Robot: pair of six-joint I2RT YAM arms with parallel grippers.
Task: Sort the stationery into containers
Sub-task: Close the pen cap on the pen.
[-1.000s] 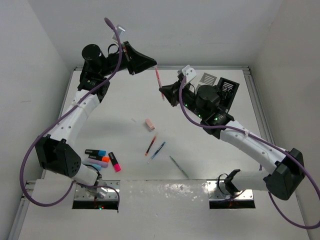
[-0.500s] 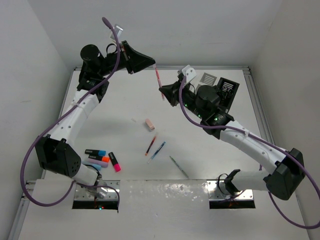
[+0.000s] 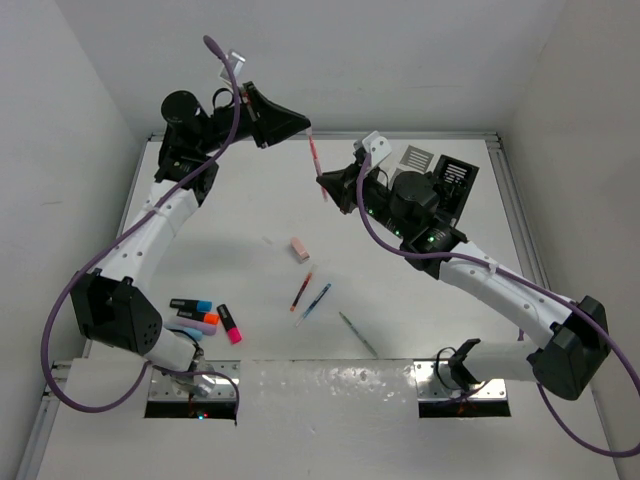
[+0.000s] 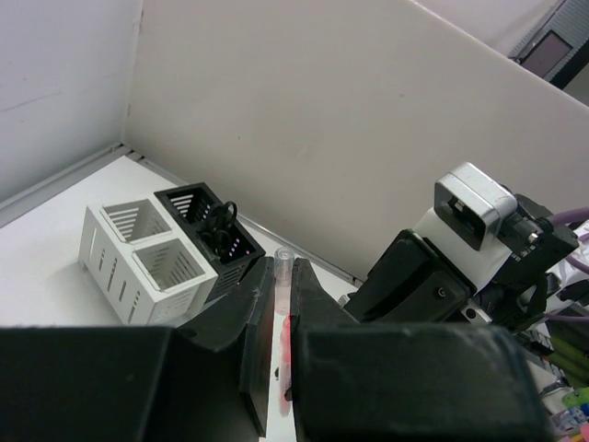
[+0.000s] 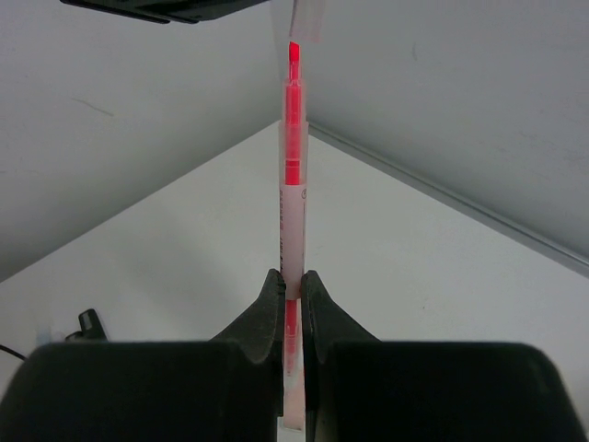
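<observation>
A pink-and-red pen hangs in the air above the back of the table, held between both grippers. My right gripper is shut on the pen's pale barrel, with the red tip pointing away. My left gripper is shut on the clear cap at that tip. The white organiser and the black organiser stand side by side at the back right. Black scissors sit in the black one.
On the table lie a pink eraser, a red pen, a blue pen and a grey pen. Several highlighters lie near the left arm's base. Walls close in the table at the back and on both sides.
The left gripper has crept slightly to the left with the cap. The right arm and the pen have stayed still.
</observation>
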